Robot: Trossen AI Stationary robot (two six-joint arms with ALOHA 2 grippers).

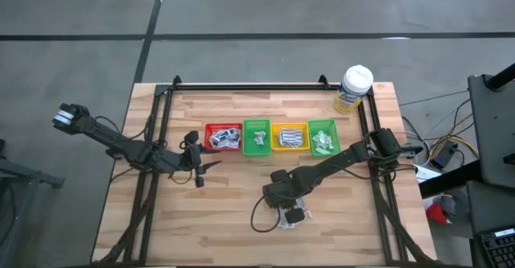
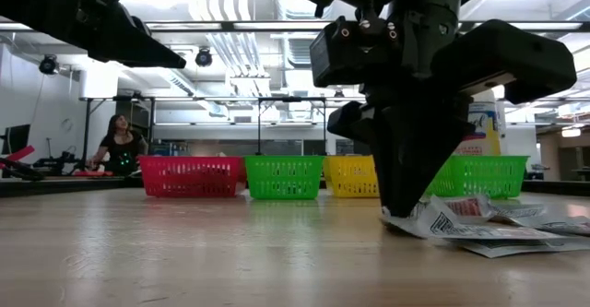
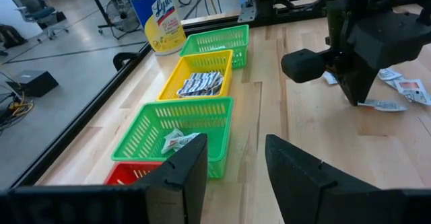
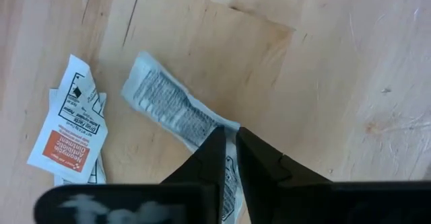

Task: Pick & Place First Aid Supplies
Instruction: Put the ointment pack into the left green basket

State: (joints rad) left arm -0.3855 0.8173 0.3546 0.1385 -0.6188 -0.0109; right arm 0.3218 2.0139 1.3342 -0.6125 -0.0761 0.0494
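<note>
Premises: an open-plan robotics lab or workshop. A wooden tabletop [image 1: 241, 204] in a black metal frame [image 1: 249, 85] stands on a bare grey concrete floor [image 1: 241, 10] marked with dark lines. Overhead run exposed ducts [image 2: 226, 49], strip lights and a ceiling camera [image 2: 48, 64]. Further benches and rigs fill the background, where a person [image 2: 118, 143] sits at one. Loose cables [image 1: 447, 149] trail beside the table (right side, by a dark equipment stand). An office chair [image 3: 34, 5] stands farther off.
</note>
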